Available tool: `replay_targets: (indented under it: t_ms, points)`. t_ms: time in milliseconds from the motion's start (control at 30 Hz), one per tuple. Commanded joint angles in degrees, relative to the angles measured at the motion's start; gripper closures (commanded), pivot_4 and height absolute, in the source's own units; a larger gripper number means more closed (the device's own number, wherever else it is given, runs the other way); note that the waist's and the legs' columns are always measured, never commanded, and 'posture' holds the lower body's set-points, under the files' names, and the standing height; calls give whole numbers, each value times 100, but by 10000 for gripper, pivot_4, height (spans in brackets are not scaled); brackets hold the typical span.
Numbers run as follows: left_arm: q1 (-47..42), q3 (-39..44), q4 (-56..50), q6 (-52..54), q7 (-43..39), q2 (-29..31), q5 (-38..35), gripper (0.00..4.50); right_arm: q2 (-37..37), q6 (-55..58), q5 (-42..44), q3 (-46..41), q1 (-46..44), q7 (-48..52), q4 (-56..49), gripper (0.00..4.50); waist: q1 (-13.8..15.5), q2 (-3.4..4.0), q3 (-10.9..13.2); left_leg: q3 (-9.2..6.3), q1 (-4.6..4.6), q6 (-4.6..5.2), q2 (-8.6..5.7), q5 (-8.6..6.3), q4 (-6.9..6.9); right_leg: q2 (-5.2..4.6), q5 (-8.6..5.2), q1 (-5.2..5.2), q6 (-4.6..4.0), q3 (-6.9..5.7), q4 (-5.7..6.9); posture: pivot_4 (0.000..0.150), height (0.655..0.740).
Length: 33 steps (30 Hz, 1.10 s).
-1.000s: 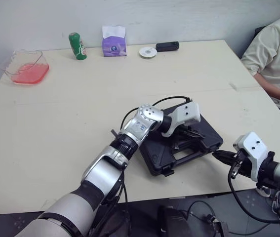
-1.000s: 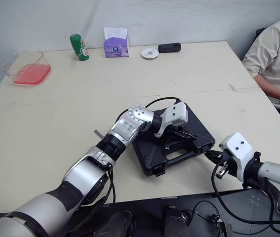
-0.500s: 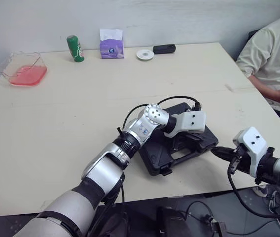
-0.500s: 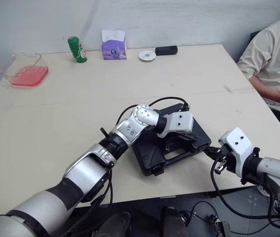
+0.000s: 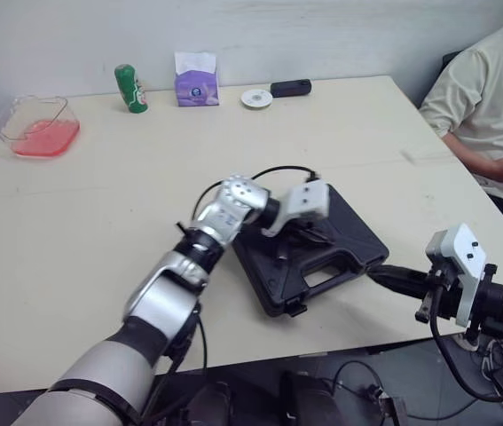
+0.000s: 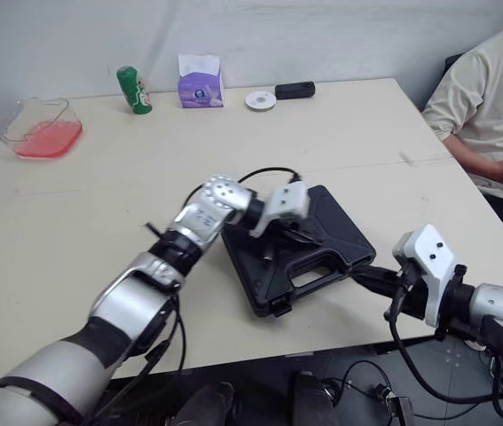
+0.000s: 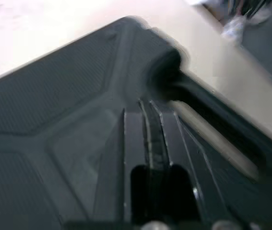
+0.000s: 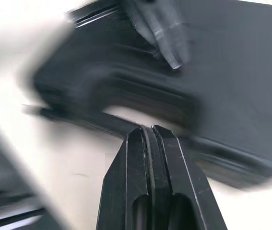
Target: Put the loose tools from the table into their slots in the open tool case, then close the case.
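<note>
The black tool case (image 5: 340,241) lies shut on the table (image 5: 127,195) near the front edge, its handle cutout (image 5: 322,280) facing the front. My left gripper (image 5: 284,246) rests low over the lid's middle with its fingers (image 7: 150,143) pressed together and nothing between them. My right gripper (image 5: 377,272) is shut too, its tip right by the case's front right corner. From the right wrist, the shut fingers (image 8: 150,143) point at the case's handle side (image 8: 140,96).
At the table's far edge stand a clear tray with pink contents (image 5: 36,133), a green can (image 5: 129,87), a purple tissue pack (image 5: 196,82), a white disc (image 5: 255,98) and a small black device (image 5: 290,87). A person (image 5: 486,98) sits at the right side.
My left gripper has drawn back leftward across the lid. The right gripper stays by the case's front right corner. The camera has shifted slightly.
</note>
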Motion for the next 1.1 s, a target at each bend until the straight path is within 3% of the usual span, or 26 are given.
replay_targets:
  t_ms: [33, 200, 367, 500, 633, 867, 1100]
  points:
    - [286, 19, -1711, 1054, -807, 689, -642, 44376, 72, -63, -244, 909, -9, -282, -296, 45000, 4, 0, 0, 1, 0, 0, -2, 0, 1, -1, 0, 1, 0, 0, -2, 1500, 7400]
    - [858, -327, -2637, 1258, -971, 1366, -616, 44376, 223, -243, -883, 2168, -251, -618, -251, 45000, 59, 4, -1, 1, 4, 0, -14, 0, 8, -11, 0, 5, -1, 9, -18, 1500, 7400]
    - [1080, -594, -2718, 1038, -587, 1417, -373, 44376, 417, -293, -1126, 2818, -521, -730, -108, 45000, 60, 2, 0, -2, 2, 1, -18, 0, 11, -10, 0, 5, -1, 4, -19, 1500, 7400]
    - [1167, -840, -2637, 713, -343, 1382, -39, 44376, 520, -271, -1145, 2942, -706, -750, -16, 45000, 49, 2, 0, 0, 2, 1, -18, 0, 10, -10, 0, 5, -1, 3, -21, 1500, 7400]
    - [1412, -1425, -2550, -35, -333, 1719, 661, 44376, 682, -230, -1047, 2913, -1010, -801, 52, 45000, 44, 5, -11, 1, 11, 0, -16, 0, 10, -9, 0, 10, -1, 4, -19, 1500, 7400]
    - [1539, -1561, -2624, -93, -241, 1768, 680, 44376, 941, -101, -986, 2856, -1444, -948, 194, 45000, 22, 17, -51, 1, 19, 0, -10, 0, 6, -5, -1, 17, -4, 17, -18, 1500, 7400]
    - [1679, -1437, -2753, 70, -149, 1723, 473, 44376, 781, -66, -1002, 2720, -1331, -823, -12, 45000, 26, 19, -61, 0, 44, 0, -9, 0, 0, -4, -1, 43, -6, 31, -22, 1500, 7400]
